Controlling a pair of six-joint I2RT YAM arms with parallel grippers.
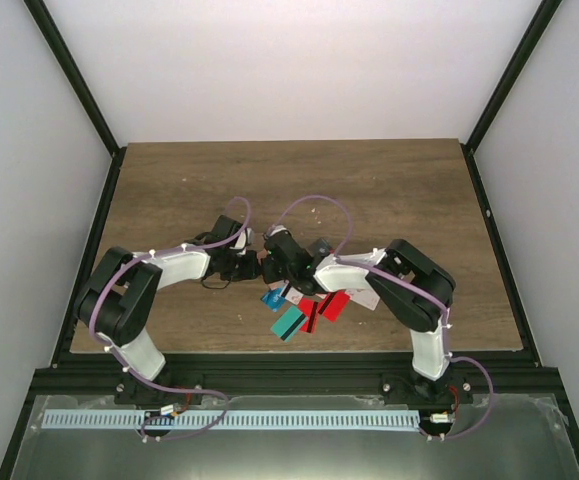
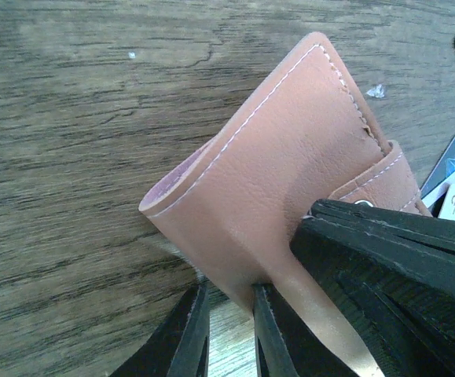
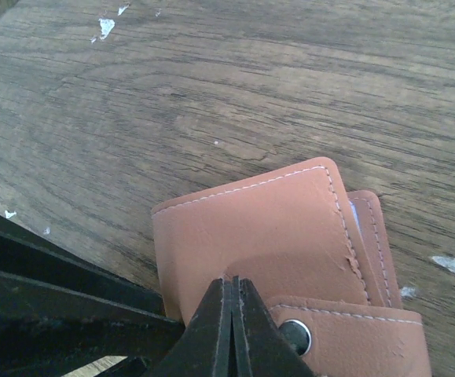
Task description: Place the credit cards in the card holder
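Nearest the arm bases, we find the credit cards (image 1: pixel 309 312) lying loose on the wooden surface (image 1: pixel 269 180): a teal card (image 1: pixel 289 322) at the front, red cards (image 1: pixel 334 305) fanned just beside it, and a blue card (image 1: pixel 269 298) a little farther in. We count at least five out in the open, some overlapping.

Just beyond them the two arms meet over the card holder (image 2: pixel 274 173), a salmon-brown leather wallet with pale stitching. It sits tilted at mid-surface, one end raised and its mouth gaping toward the bare wood. The left gripper (image 2: pixel 227 292) stands at a narrow gap by the holder's edge, with nothing pinched between its fingers. The right gripper (image 3: pixel 233 284) is fully closed and carries nothing. Its joined tips rest on the leather, just beside the metal snap (image 3: pixel 294 336) on the flap.

Between the holder's layers the right wrist view shows a pale sliver. We cannot tell whether that is a card's edge or lining. No gripper holds a card.

We judge the job to be at an early stage. The holder is being steadied or opened, and most or all of the cards are yet to go in. Each must be picked up and slid into the pocket.

Beyond the arms, the far surface shows only wood grain.
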